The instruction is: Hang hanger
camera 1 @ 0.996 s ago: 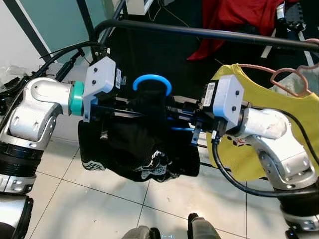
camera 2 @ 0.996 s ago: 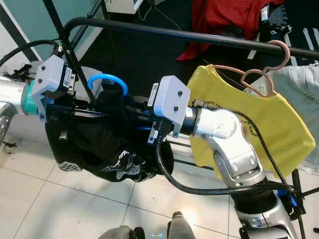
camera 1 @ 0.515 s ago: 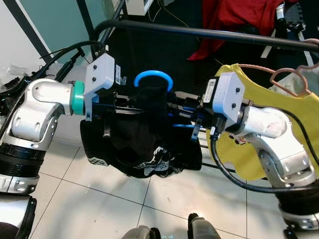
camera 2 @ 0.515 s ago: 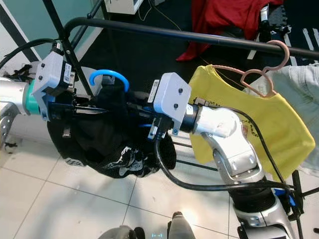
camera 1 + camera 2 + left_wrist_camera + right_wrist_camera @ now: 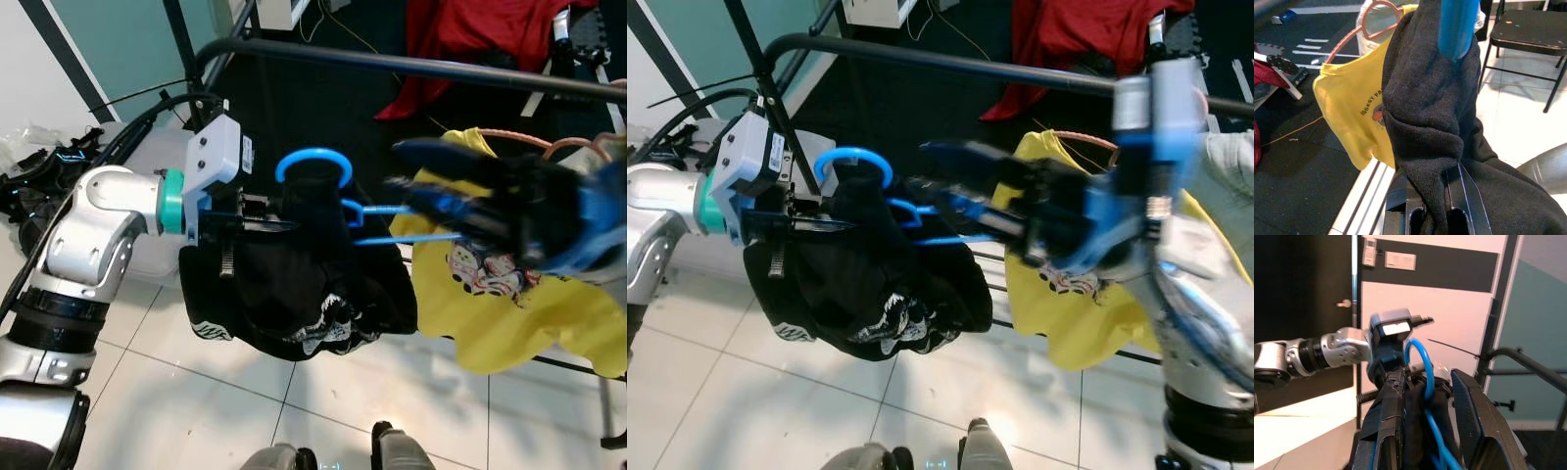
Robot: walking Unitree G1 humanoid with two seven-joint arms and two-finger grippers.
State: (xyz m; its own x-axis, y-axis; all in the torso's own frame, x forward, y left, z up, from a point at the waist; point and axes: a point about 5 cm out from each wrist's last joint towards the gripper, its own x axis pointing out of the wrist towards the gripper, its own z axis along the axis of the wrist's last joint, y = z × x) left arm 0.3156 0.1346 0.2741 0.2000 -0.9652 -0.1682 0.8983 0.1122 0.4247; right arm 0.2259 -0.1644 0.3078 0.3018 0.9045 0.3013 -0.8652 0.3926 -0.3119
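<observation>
Below the black rail, the left gripper jaws pinch the black garment on the blue hanger; hook points twelve o'clock, rail just above. Right gripper blurred, jaws parted around the hanger.

A black clothes rail carries a yellow shirt on a pink hanger toward its right end, above a white tiled floor.

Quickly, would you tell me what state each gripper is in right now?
Left gripper: shut on the black garment draped over the blue hanger.
Right gripper: open, fingers either side of the hanger and garment.
</observation>
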